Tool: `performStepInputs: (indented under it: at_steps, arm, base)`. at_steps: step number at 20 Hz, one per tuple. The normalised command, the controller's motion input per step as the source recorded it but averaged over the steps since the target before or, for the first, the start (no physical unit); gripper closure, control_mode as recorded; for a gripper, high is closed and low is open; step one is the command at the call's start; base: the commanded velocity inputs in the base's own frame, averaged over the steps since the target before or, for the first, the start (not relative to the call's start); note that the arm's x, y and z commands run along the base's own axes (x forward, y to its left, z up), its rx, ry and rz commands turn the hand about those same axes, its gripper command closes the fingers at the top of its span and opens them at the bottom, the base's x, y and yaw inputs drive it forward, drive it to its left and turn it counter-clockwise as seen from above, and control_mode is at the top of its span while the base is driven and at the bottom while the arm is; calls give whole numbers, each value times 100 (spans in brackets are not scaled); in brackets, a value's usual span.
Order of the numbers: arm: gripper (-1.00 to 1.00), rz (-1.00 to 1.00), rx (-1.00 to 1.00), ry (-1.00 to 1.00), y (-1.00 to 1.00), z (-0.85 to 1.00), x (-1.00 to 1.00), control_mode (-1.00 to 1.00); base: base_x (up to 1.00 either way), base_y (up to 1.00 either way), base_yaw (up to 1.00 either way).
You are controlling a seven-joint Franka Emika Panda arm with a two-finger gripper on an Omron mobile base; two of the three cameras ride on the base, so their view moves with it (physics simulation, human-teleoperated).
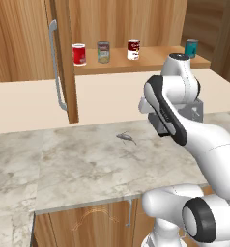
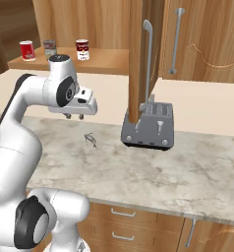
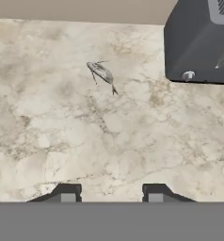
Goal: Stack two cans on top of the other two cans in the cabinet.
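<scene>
Four cans stand apart in a row on the cabinet's wooden shelf [image 1: 150,60]. From left they are the all-red can [image 1: 79,54], the grey can with a greenish label [image 1: 103,52], the red-over-white can [image 1: 133,49] and, far right, the teal can [image 1: 191,48]. None is stacked. The right base view gives the red can [image 2: 26,50], grey can [image 2: 49,47] and red-over-white can [image 2: 82,49]. My gripper [image 2: 74,117] hangs above the marble counter, well short of the shelf, pointing down. Its fingertips [image 3: 67,193] stand apart with nothing between them.
The cabinet door [image 1: 64,58] stands open, edge toward me, with a long grey bar handle [image 1: 56,67]. A dark toaster [image 2: 148,125] sits on the counter [image 1: 78,164] under the door's edge. A small grey insect-like object [image 3: 102,74] lies on the marble below my hand.
</scene>
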Motion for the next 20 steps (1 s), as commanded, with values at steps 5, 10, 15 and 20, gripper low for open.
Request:
performStepInputs:
  at_steps: [5, 10, 15, 20]
  arm:
    - [-100, 0, 0, -11, 0, 0, -12, -100]
    - [-100, 0, 0, -32, 0, 13, -10, -100]
    - [-100, 0, 0, -27, 1, 35, -4, -100]
    - [-100, 1, 0, -30, 8, 57, 0, -100]
  base:
    - [0, 0, 0]
    - [0, 0, 0]
    - [0, 0, 0]
    - [0, 0, 0]
